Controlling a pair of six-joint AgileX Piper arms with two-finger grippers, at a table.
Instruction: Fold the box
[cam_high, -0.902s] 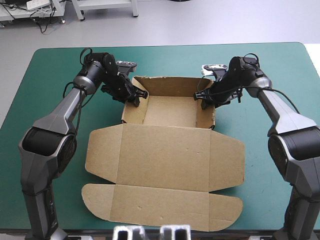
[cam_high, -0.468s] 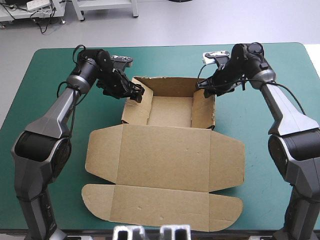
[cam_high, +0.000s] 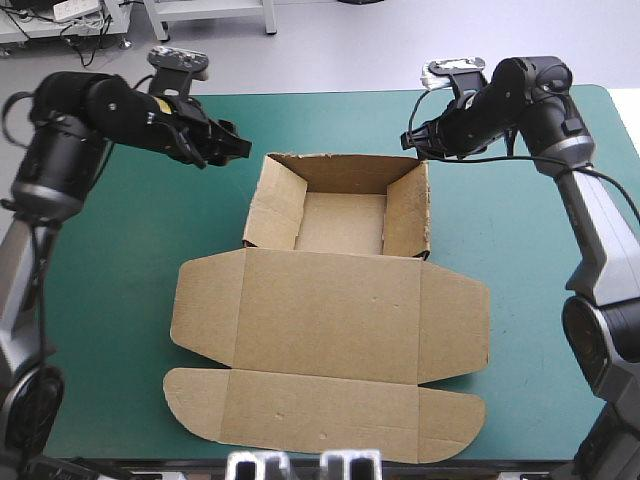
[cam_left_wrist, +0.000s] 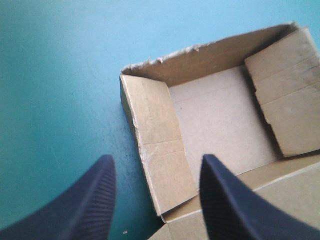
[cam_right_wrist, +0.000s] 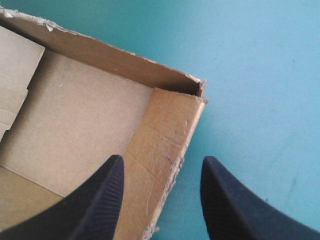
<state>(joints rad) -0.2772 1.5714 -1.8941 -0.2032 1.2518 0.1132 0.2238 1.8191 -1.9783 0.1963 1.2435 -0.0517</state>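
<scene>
- The surface (cam_high: 540, 270) is the broadest thing in the high view, and its smooth teal-green cover (cam_high: 110, 300) lies flat and bare around the board
- The box (cam_high: 330, 320) sits near the middle of the surface and reaches to the near edge; it is matte brown board, creased along its fold lines
- Its lid (cam_high: 330, 310) lies flat toward the near edge: a wide panel with a flap at each side and a long front flap with rounded ends
- Its far part stands as an open rectangular tray (cam_high: 340, 220) with four raised walls; the far wall's top edge is ragged
- The left arm (cam_high: 100, 105) comes in from the left, raised above the surface and stretched toward the tray's far-left corner
- The right arm (cam_high: 590, 210) rises at the right side and bends inward toward the tray's far-right corner
- The left hand (cam_high: 238, 148) hangs just beyond the far-left corner, apart from the board; its black ribbed fingers (cam_left_wrist: 85, 210) stand spread with nothing between them, and the left wall shows below the gap in the wrist view
- The right hand (cam_high: 410, 140) hangs just beyond the far-right corner, clear of the board, fingers likewise spread and empty, with the right wall showing below the gap between them
</scene>
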